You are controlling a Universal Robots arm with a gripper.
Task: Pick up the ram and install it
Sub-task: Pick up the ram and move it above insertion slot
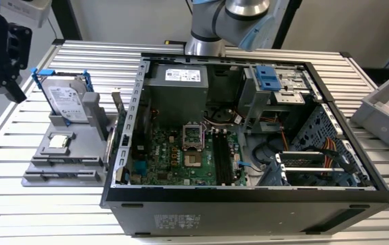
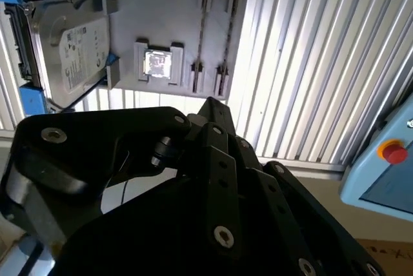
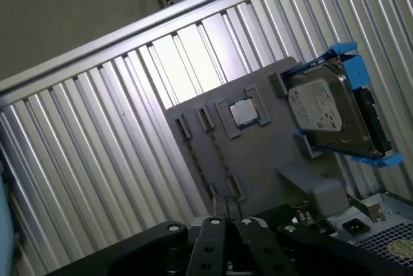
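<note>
The ram shows as a thin dark strip [image 2: 202, 31] standing on edge in a long slot of the grey fixture [image 2: 168, 5], with a second like strip [image 2: 229, 31] beside it. The first wrist view shows the same strip [image 3: 219, 153], and the exterior view shows it near the fixture's front edge [image 1: 65, 175]. My black gripper [image 1: 10, 87] hangs above the table at the exterior view's left, apart from the fixture. Its fingers meet at the tips [image 3: 227, 219] with nothing between them. In the second wrist view the gripper [image 2: 210, 105] points toward the fixture's slotted end.
On the fixture stand a silver hard drive in a blue frame [image 1: 65, 97] and a small square CPU chip [image 1: 59, 141]. The open computer case [image 1: 249, 204] lies at the fixture's right with black memory slots [image 1: 223, 158] on its motherboard. Grey bins [image 1: 388, 115] sit far right.
</note>
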